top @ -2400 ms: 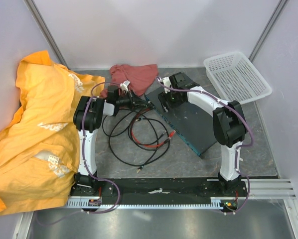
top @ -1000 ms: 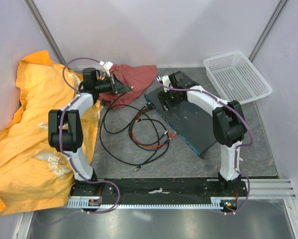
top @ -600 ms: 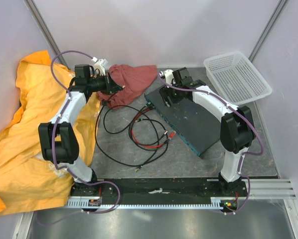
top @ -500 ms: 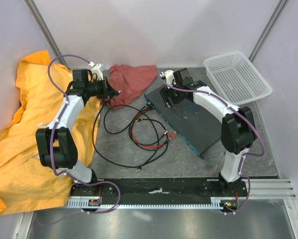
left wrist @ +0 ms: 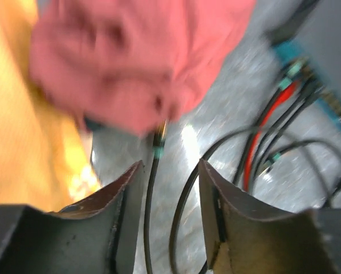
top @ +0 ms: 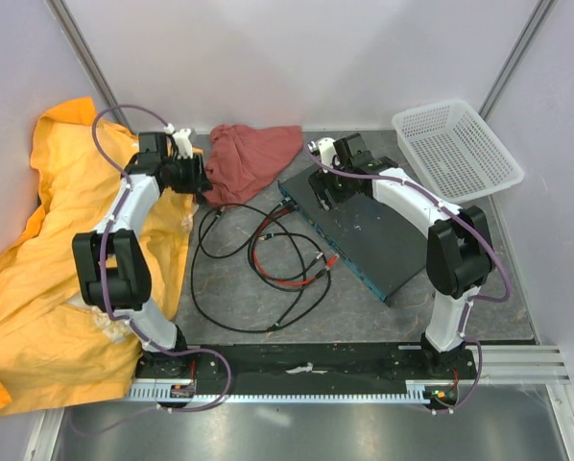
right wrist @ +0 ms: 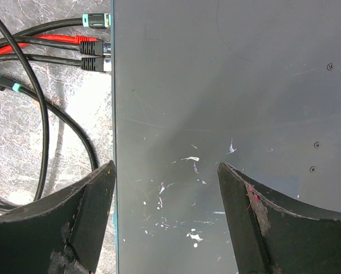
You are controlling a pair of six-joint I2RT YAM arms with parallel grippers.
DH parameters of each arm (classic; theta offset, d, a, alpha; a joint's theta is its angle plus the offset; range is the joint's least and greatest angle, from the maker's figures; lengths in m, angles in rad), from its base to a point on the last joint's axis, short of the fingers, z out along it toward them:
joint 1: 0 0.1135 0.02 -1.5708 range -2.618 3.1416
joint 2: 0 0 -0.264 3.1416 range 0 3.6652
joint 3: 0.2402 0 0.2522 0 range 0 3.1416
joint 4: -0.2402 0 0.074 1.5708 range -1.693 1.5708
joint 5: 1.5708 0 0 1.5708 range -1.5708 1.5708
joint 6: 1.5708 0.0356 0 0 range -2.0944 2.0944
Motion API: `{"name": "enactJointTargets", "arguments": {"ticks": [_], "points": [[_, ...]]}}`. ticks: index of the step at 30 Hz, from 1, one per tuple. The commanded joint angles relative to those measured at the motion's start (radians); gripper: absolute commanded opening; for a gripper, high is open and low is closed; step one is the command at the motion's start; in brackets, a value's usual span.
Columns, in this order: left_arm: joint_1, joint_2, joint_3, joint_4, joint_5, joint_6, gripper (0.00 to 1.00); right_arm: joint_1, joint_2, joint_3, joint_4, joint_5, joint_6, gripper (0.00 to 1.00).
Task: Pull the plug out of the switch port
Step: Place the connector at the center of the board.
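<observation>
The switch [top: 373,240] is a flat dark slab with a teal edge, lying diagonally right of centre. Four plugs [right wrist: 95,48], on red and black cables, sit in ports on its edge. My right gripper [top: 323,189] is open and hovers over the switch's top [right wrist: 227,85] near that edge, holding nothing. My left gripper [top: 199,177] is open by the red cloth [top: 253,157], well left of the switch. A loose black cable with a teal-banded plug [left wrist: 157,149] runs between its fingers [left wrist: 122,188], ungripped, its tip at the cloth's edge.
A large yellow cloth [top: 66,250] covers the left side. A white mesh basket [top: 457,147] stands at the back right. Coils of black and red cable [top: 258,264] lie between the arms' bases and the switch.
My left gripper has moved from the switch's ports back and left to the red cloth, dragging a black cable with it. The right gripper has stayed over the switch.
</observation>
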Motion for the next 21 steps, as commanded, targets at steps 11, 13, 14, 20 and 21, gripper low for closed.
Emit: {"name": "enactJointTargets", "arguments": {"ticks": [11,13,14,20,21], "points": [[-0.107,0.394,0.343,0.226,0.55,-0.369,0.54,0.003,0.012,0.017,0.023,-0.011,0.006,0.82],[-0.118,0.44,0.334,0.293,0.556,-0.387,0.54,0.003,0.021,0.027,0.022,-0.008,0.005,0.83],[-0.121,0.464,0.349,0.301,0.563,-0.381,0.54,0.003,0.024,0.027,0.022,-0.008,0.005,0.83],[-0.13,0.635,0.421,0.33,0.671,-0.39,0.55,0.003,0.048,0.038,0.006,0.001,0.0,0.84],[-0.139,0.646,0.427,0.33,0.675,-0.389,0.55,0.004,0.052,0.041,0.0,0.003,-0.001,0.84]]}}
